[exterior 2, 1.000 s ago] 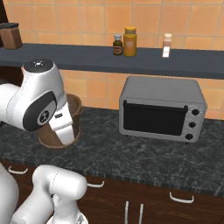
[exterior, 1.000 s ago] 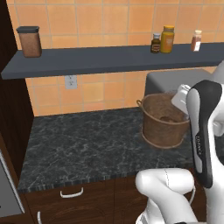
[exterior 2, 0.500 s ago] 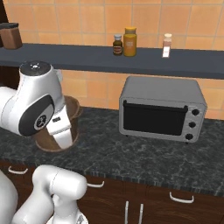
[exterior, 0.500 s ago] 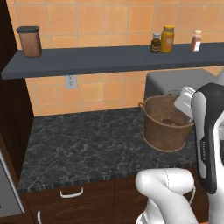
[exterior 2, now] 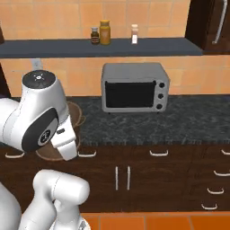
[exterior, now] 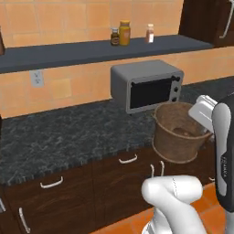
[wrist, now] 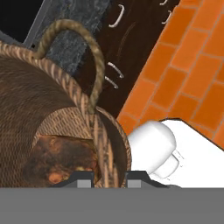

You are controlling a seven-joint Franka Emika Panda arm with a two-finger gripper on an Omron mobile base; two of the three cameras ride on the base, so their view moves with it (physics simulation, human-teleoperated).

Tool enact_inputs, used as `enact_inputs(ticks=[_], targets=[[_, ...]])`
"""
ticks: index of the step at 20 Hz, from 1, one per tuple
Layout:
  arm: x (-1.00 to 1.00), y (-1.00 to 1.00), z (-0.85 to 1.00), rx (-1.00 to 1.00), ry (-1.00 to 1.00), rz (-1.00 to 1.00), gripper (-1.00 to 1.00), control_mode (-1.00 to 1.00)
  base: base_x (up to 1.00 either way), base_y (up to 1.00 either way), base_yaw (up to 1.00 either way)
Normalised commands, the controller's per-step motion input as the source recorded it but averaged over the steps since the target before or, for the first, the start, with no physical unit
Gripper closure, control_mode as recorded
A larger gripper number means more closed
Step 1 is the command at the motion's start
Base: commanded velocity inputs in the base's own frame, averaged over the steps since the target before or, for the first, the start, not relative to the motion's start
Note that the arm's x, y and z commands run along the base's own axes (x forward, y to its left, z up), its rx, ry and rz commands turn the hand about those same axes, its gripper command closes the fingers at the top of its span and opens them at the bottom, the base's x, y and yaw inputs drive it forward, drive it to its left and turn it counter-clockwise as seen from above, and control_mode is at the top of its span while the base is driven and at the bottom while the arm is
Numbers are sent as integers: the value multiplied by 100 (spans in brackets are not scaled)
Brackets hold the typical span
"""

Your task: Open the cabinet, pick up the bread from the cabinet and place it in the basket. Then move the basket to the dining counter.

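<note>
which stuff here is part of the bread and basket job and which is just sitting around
Job: basket, bread inside it, gripper shut on the basket's rim.

Just sitting around: toaster oven, shelf jars, black countertop.

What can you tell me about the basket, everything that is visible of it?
The basket is brown, woven and round, narrowing toward its bottom, with a rope-like loop handle at the rim. It is upright, off the black countertop, in front of the dark drawers. The bread lies inside on its bottom. The hand is shut on the rim wall beside the handle.
</note>
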Motion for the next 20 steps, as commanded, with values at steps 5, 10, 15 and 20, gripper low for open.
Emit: enact_inputs(ticks=[5, 10, 15, 20], targets=[[0, 0, 0, 0, 0, 0, 100, 100, -18, 2, -85], [0, 0, 0, 0, 0, 0, 100, 100, -2, -31, -82], [0, 0, 0, 0, 0, 0, 100, 100, 0, 0, -99], [0, 0, 0, 0, 0, 0, 100, 100, 0, -7, -97]])
